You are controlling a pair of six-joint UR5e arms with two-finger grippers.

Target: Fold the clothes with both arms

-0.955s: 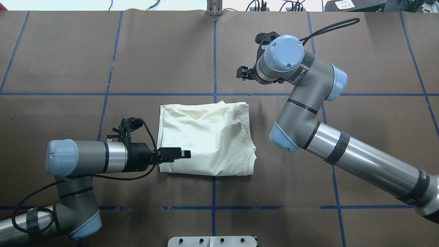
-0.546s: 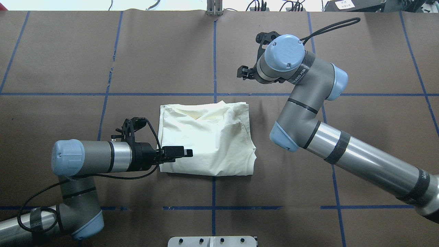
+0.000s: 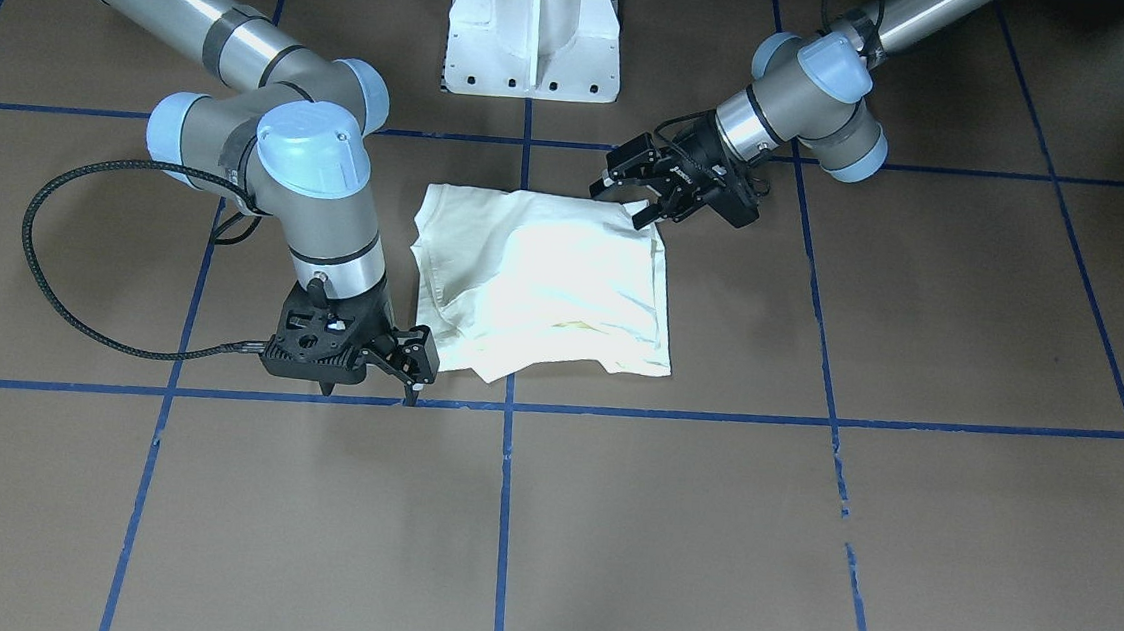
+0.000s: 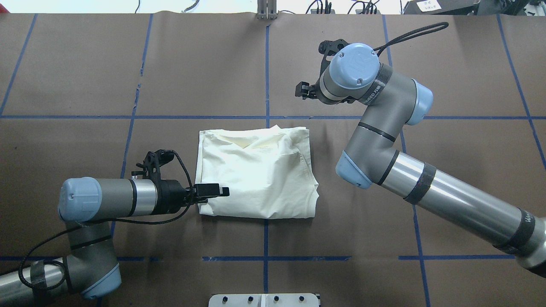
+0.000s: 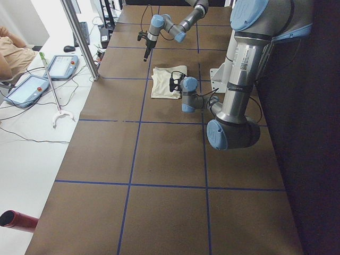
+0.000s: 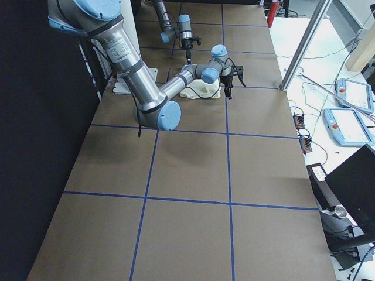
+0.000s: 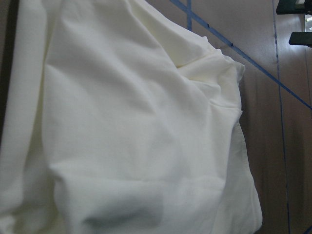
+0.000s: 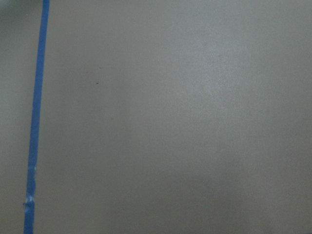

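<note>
The clothes are one cream-white shirt [image 4: 256,175], folded into a rough square and lying plain side up in the middle of the brown table [image 4: 85,64]. My left gripper [image 4: 219,190] hovers low over the shirt's near-left corner. Seen in the front-facing view, the left gripper [image 3: 623,200] is open and the corner lies flat beside it. My right gripper [image 3: 367,395] points straight down at the table just beyond the shirt's far-right corner, open and holding nothing. The shirt [image 7: 136,122] fills the left wrist view. Only bare table and blue tape show in the right wrist view.
Blue tape lines [image 4: 266,64] divide the table into squares. The white pedestal base [image 3: 535,23] stands behind the shirt on the robot's side. A person [image 5: 10,45] and control pendants [image 5: 61,66] sit beyond the table's far edge.
The left arm has drawn back a little toward its own side, so its gripper reaches less far over the shirt's corner. The right arm and the shirt have stayed put.
</note>
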